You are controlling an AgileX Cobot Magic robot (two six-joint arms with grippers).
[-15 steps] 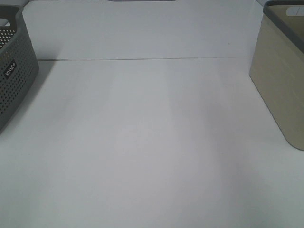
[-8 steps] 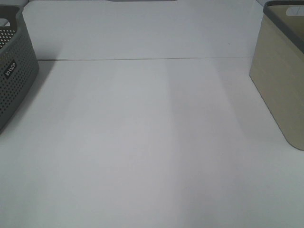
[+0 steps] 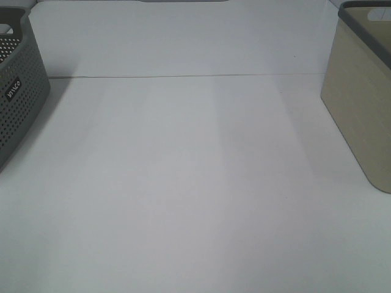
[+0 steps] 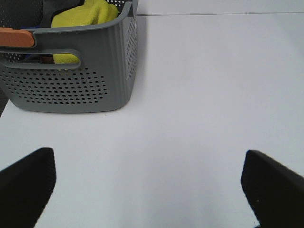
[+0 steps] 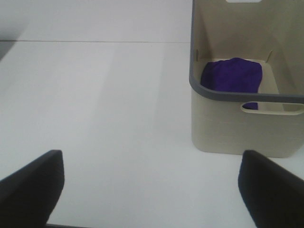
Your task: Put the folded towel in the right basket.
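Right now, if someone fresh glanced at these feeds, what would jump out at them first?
Probably the purple towel lying inside the beige basket on the right of the table, since it is the strongest colour in view. Next, the yellow cloth heaped in the perforated grey basket on the left. Between them the white table stretches bare, with both grippers open and holding nothing.

Only fingertips of each gripper visible, nothing of the arms. Left gripper: two matte black fingers, broad and blocky, with rounded upper corners and plain faces, cut off by the frame edges. Right gripper: same matte black fingers, same chunky rounded shape. No screws, cables or markings discernible on either pair. Not in sight from the high camera.
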